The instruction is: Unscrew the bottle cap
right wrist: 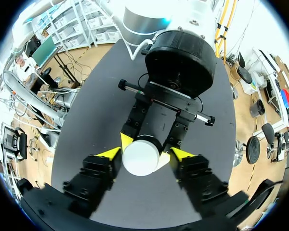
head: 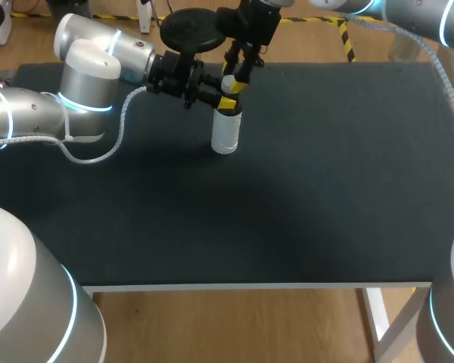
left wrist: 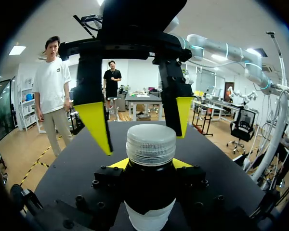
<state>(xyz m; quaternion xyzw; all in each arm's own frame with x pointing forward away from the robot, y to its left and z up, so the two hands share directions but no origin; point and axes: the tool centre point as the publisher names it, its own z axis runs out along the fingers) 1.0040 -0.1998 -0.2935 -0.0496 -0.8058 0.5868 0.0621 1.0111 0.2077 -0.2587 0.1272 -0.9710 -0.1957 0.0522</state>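
- The bottle (head: 225, 134) stands upright on the dark bench (head: 325, 189), near the middle of its far edge. Its lower body is white and its upper part dark.
- The cap (left wrist: 150, 143), pale and ribbed, sits on the bottle's neck.

A table (head: 325, 189) fills the head view, its top a plain, dark, matte surface that is almost black. Along the near side runs a thin pale edge (head: 250, 286), and beneath it, toward the right, a white leg (head: 377, 314) goes down. Light falls softly on the top, which looks a little greyer toward the far right corner. Both wrist views show the same dark top, lit to a mid grey
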